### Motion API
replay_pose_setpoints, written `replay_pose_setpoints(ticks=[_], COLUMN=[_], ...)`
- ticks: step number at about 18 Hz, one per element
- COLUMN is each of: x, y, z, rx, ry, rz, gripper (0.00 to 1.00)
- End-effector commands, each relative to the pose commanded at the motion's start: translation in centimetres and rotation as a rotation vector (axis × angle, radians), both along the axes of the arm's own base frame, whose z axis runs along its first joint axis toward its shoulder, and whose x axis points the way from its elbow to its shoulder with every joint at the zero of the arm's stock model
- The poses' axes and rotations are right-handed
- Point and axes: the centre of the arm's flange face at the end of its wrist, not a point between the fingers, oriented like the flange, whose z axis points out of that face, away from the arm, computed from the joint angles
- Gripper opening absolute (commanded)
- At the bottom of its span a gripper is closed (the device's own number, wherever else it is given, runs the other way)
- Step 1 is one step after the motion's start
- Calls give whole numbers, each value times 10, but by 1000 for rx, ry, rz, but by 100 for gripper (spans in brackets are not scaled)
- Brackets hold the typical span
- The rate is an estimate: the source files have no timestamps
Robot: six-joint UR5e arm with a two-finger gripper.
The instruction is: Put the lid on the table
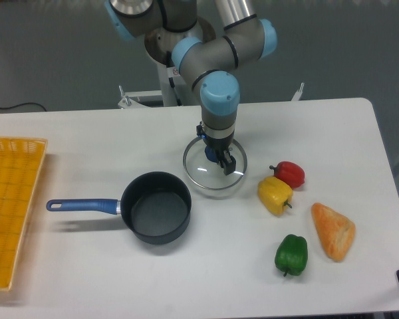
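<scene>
Camera: end effector (218, 157) clamped on one lid (215, 164); one saucepan (155, 207), three peppers (276, 194).

Lid (198, 174): clear glass, thin metal rim, glossy. Surface (86, 139): white, smooth, matt. Saucepan (157, 207): dark, matt inside; blue glossy handle. Tray (10, 206): yellow, woven. 3 peppers (291, 253): glossy skins. Bread (332, 230): rough crust.

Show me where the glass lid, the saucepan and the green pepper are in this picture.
lid (201, 174), fixed camera view, on the clear glass left of the knob.
saucepan (157, 214), fixed camera view, on the dark inside bottom of the pan.
green pepper (291, 254), fixed camera view, on the middle of its body.
</scene>
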Motion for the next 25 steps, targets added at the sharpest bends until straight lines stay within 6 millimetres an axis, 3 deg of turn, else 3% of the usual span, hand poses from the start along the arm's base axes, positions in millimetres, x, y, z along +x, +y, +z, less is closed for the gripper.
replay_pose_setpoints(ticks=[25], x=[2], y=[9], z=[-16], rx=[-14], ry=[-3], rz=[-13], gripper=[52])
